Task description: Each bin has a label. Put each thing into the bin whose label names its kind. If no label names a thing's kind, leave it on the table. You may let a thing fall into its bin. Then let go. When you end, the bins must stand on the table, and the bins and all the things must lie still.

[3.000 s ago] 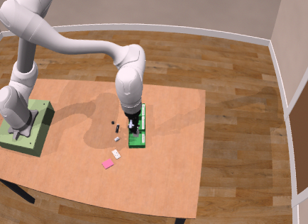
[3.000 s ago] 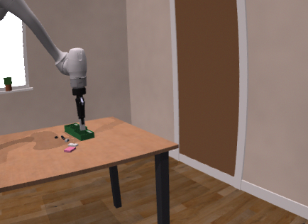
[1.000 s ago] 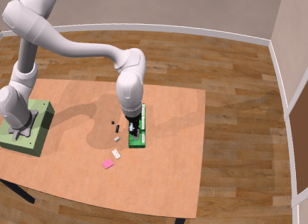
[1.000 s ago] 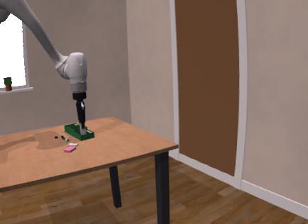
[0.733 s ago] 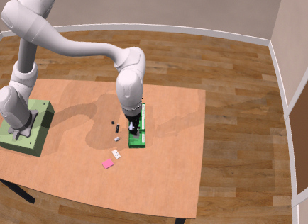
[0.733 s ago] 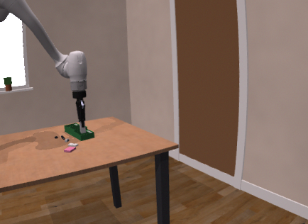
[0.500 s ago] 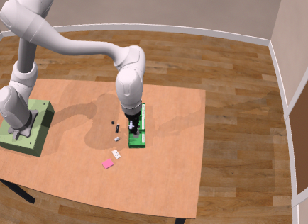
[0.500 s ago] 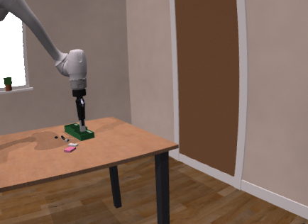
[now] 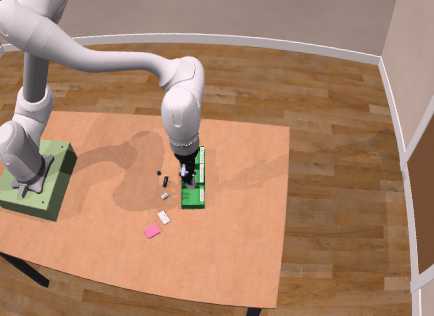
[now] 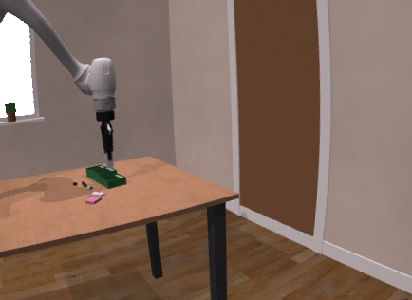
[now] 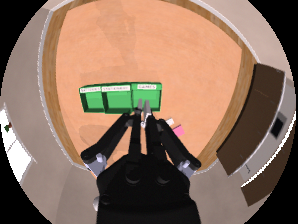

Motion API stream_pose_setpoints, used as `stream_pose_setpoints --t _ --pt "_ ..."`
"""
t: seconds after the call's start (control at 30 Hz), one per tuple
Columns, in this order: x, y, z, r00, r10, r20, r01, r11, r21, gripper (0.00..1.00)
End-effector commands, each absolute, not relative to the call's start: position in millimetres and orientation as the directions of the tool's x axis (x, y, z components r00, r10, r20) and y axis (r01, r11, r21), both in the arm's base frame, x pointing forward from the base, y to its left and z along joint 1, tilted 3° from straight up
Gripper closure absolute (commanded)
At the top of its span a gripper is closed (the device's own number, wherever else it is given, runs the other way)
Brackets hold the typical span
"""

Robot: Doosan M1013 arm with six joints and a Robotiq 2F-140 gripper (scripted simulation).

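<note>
Three joined green bins stand in a row: the GAMES bin [image 9: 193,206] [image 10: 117,182] [image 11: 155,95], the STATIONERY bin [image 11: 118,101] and an end bin [image 11: 93,102] whose label I cannot read surely. My gripper [image 9: 190,184] [image 10: 109,166] [image 11: 142,104] is shut, with nothing seen between its fingertips, over the GAMES bin. Beside the bins lie a pink block [image 9: 152,231] [image 10: 93,199] [image 11: 178,131], a white dotted piece [image 9: 163,217] [image 10: 98,194] [image 11: 170,121], a small grey-white thing [image 9: 164,196] [image 10: 89,187], a dark elongated thing [image 9: 165,181] and a tiny black thing [image 9: 159,173] [image 10: 75,183].
The bins and loose things are on the wooden table [image 9: 240,230] [image 10: 166,195]. The arm's green base block [image 9: 62,175] stands at the table's left in the top view. The arm reaches over the table and hides part of the bins there.
</note>
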State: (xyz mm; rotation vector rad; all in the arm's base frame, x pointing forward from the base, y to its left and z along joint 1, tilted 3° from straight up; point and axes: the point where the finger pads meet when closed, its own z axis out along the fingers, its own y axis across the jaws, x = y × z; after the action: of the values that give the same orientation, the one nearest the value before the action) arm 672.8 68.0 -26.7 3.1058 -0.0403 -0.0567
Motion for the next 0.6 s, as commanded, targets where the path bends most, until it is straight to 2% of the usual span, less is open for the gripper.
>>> stream_pose_setpoints --t 0.0,0.57 --pt "673 68 -21 0.999 -0.027 -0.036 -0.025 -0.999 0.035 0.95" --pt "659 132 -23 0.999 -0.027 -0.036 -0.025 -0.999 0.035 0.95"
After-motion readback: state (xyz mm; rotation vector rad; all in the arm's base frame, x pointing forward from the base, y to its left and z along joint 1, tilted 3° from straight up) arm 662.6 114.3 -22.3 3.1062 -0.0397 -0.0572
